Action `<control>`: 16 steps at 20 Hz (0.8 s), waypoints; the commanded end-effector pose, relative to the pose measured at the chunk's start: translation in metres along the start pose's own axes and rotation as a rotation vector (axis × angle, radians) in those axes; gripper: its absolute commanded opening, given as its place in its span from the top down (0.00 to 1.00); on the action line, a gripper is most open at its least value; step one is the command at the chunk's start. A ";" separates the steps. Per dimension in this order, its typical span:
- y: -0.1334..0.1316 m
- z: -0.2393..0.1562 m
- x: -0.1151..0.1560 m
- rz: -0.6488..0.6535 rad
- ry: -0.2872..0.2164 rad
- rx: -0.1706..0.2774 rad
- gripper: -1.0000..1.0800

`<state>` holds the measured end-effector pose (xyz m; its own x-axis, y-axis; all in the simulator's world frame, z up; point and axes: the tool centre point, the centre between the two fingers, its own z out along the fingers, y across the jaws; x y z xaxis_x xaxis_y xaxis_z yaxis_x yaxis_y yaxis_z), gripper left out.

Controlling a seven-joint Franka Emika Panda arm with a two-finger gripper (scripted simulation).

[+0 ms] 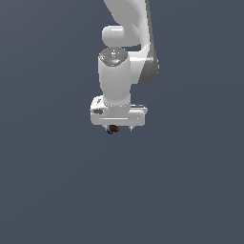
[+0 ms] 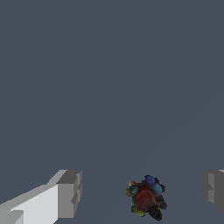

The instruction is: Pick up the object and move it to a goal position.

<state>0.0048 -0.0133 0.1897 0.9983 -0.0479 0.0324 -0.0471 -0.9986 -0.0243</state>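
The object (image 2: 146, 198) is a tiny dark lump with a red centre and small blue and yellowish patches. In the wrist view it lies on the grey surface between my two fingers, nearer the one finger (image 2: 212, 187) than the other finger (image 2: 68, 192), touching neither. My gripper (image 2: 140, 189) is open. In the exterior view the white arm hangs straight down over the object (image 1: 112, 128), which peeks out as a dark speck with red just under the hand; the gripper (image 1: 119, 127) is mostly hidden by the hand.
A plain grey surface (image 1: 57, 190) fills both views, with nothing else on it.
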 end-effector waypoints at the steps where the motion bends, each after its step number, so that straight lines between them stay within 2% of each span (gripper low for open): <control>1: 0.001 0.002 -0.002 0.021 -0.001 0.000 0.04; 8: 0.004 0.015 -0.013 0.135 -0.005 0.000 0.04; 16: 0.012 0.038 -0.034 0.353 -0.012 -0.002 0.04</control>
<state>-0.0242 -0.0216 0.1551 0.9377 -0.3473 0.0133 -0.3468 -0.9375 -0.0301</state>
